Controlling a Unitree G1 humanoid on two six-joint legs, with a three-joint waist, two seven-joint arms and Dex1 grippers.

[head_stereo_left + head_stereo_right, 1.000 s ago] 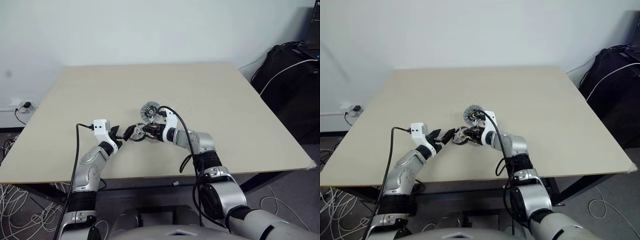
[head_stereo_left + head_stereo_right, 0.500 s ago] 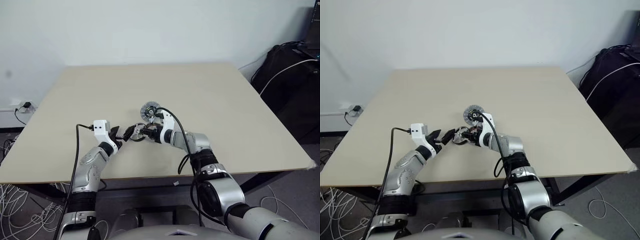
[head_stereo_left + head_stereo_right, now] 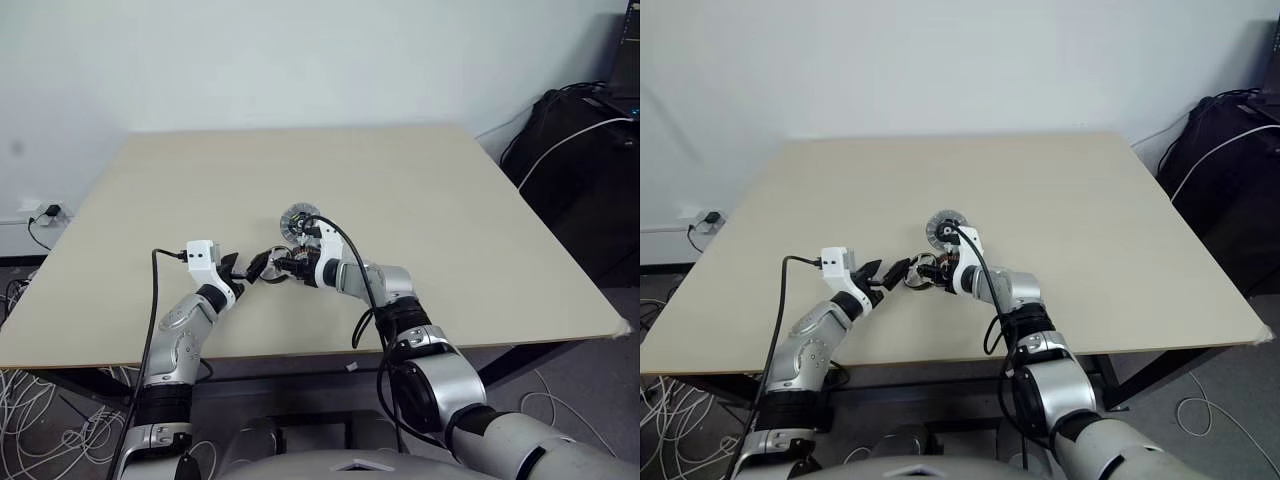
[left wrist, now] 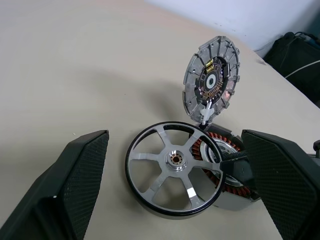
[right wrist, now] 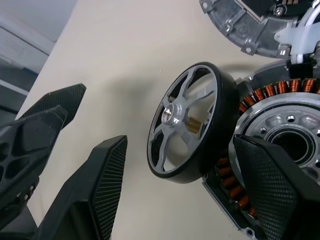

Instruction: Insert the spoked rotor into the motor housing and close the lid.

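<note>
The spoked rotor [image 4: 174, 179], dark-rimmed with pale spokes and a small hub, is tipped up on its edge against the motor housing [image 5: 280, 131], whose copper windings ring a pale grey centre. Just behind them the silver ribbed lid [image 4: 212, 80] stands hinged upright. My left gripper [image 4: 174, 134] is open, with its fingers wide on either side of the rotor and clear of it. My right gripper [image 5: 180, 142] comes from the opposite side and is open too; one finger [image 5: 267, 185] is over the housing and the other is beside the rotor's rim. Both meet near the table's middle [image 3: 272, 266].
The parts lie on a wide beige table [image 3: 420, 190]. A black bag with white cables [image 3: 580, 130] stands off its right side. A wall socket with plugs [image 3: 45, 212] is at the far left, and loose cables lie on the floor.
The right arm's elbow has drawn in slightly toward the left. The right gripper has moved slightly to the left; the left gripper, the rotor, the housing and the lid stay where they were.
</note>
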